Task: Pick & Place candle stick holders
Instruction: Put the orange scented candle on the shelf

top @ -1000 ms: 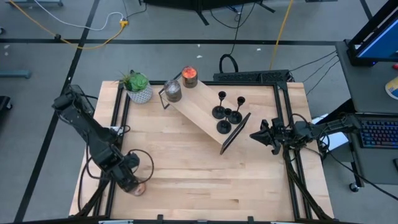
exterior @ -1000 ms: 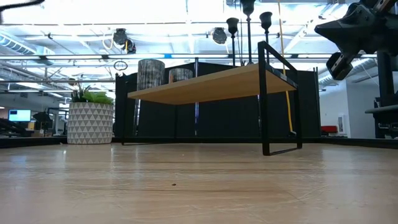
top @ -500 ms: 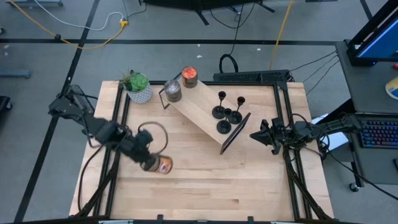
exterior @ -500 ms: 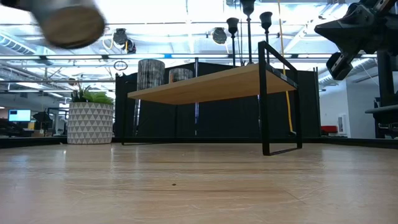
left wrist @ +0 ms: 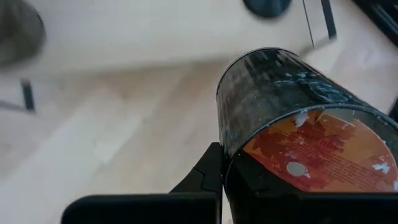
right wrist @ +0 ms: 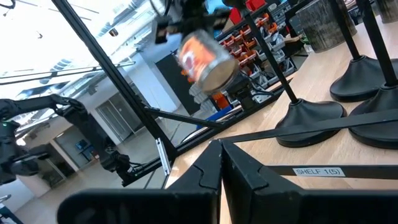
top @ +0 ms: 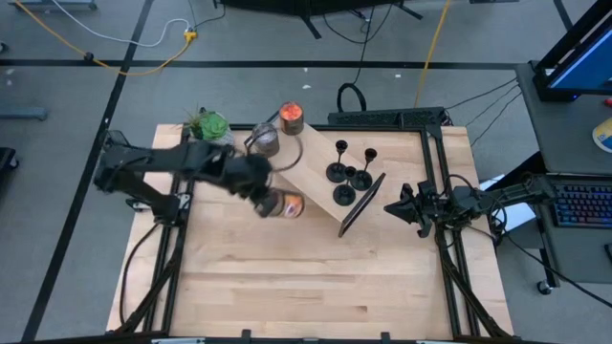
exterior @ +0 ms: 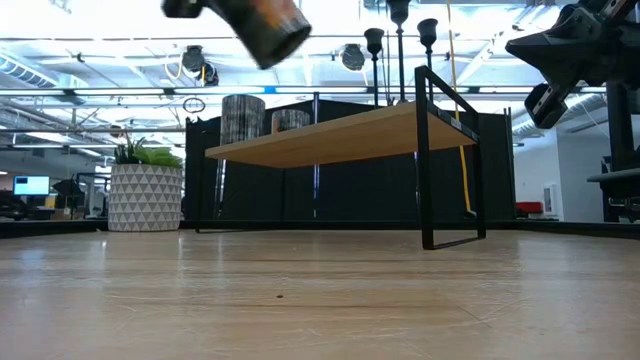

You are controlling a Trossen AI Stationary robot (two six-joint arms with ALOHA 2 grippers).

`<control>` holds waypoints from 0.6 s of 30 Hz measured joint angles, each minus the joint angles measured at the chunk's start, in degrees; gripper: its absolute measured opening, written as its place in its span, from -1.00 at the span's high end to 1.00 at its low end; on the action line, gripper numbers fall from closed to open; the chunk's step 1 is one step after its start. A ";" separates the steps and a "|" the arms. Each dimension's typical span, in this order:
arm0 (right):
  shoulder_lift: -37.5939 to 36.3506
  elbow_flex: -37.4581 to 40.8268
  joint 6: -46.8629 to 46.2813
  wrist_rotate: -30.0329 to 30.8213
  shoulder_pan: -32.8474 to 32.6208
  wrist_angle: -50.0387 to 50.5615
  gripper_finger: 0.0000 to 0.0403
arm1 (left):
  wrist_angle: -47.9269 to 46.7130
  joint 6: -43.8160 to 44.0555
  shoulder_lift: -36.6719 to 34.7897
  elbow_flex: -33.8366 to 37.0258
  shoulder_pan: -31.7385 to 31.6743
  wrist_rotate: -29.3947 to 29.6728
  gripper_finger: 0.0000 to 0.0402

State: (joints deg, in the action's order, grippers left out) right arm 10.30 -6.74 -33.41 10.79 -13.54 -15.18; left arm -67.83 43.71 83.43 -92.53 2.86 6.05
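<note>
Three black candle stick holders (top: 349, 174) stand on their round bases at the right end of a slanted wooden shelf (top: 304, 164). Their cups show in the low view (exterior: 400, 25) and their bases in the right wrist view (right wrist: 311, 116). My left gripper (top: 260, 196) is shut on a dark glass candle jar with an orange end (top: 284, 204), high above the table beside the shelf's near edge. The jar also shows in the low view (exterior: 265, 25). My right gripper (top: 390, 207) is shut and empty, just right of the shelf's right end. My left gripper holds the candle jar by its side wall (left wrist: 229, 140), pointing mostly down, from the table's left. One finger (left wrist: 208, 173) lies against the wall; the other shows inside the jar's rim. The jar lies on its side, its orange end (left wrist: 323, 149) toward the table's right, lifted clear of the table.
A potted plant (top: 210, 132) stands at the far left. A grey jar (top: 266, 140) and an orange-topped candle (top: 292, 118) sit on the shelf's far left end. Black frame rails run along the table's left and right sides. Bare wood lies near and in the middle.
My left gripper has carried the candle jar from the table's near left corner up and toward the far right, to the shelf's near edge. The jar has gone from table level to high in the air.
</note>
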 joint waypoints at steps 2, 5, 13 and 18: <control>0.00 0.00 0.00 0.00 0.00 0.00 0.99 | -0.28 -2.61 2.89 -3.71 -2.69 0.02 0.99; -0.01 0.00 0.00 -0.02 0.00 0.00 0.99 | -0.24 -5.31 6.99 -8.80 -6.35 0.02 0.99; -0.01 0.00 0.02 -0.02 0.00 0.00 0.99 | -9.31 -8.09 16.29 -20.42 -14.79 2.49 0.99; 0.00 0.00 0.44 -0.04 0.00 0.03 0.99 | -10.14 -9.19 18.72 -23.17 -18.43 2.31 0.99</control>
State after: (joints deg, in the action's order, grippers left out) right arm 10.29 -6.74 -32.97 10.74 -13.54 -15.15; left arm -77.96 34.52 102.15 -115.70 -15.57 8.36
